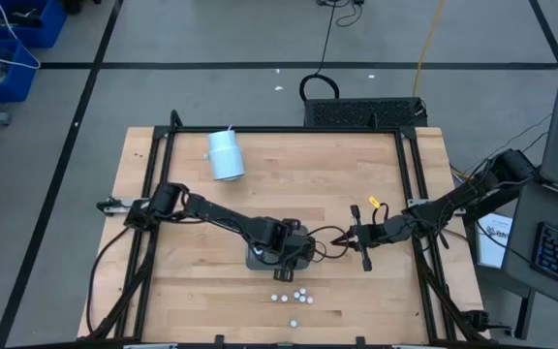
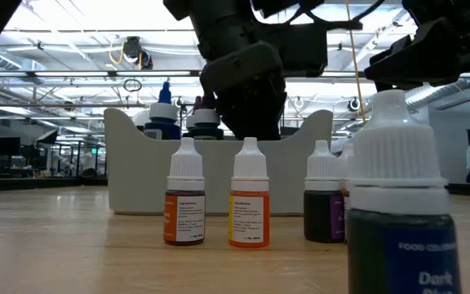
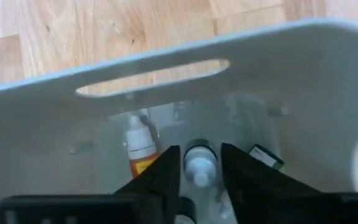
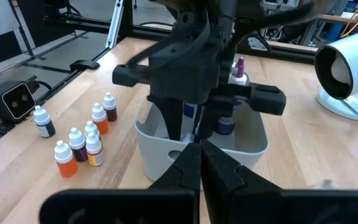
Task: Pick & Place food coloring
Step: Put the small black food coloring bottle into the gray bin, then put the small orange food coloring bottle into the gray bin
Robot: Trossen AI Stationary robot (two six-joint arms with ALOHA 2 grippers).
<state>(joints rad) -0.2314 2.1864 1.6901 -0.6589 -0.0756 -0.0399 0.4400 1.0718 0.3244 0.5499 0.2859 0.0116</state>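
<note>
Done: several food coloring bottles already in the tray.
Left: seven bottles on the bench beside the tray.
Left gripper: inside the tray, fingers spread around a white-capped bottle.
Right gripper: beside the tray, fingers pressed together, empty.

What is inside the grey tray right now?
The grey tray holds several food coloring bottles: an orange-labelled one, one between the left gripper's open fingers, and a purple one. The left arm covers the rest, so no count.
</note>
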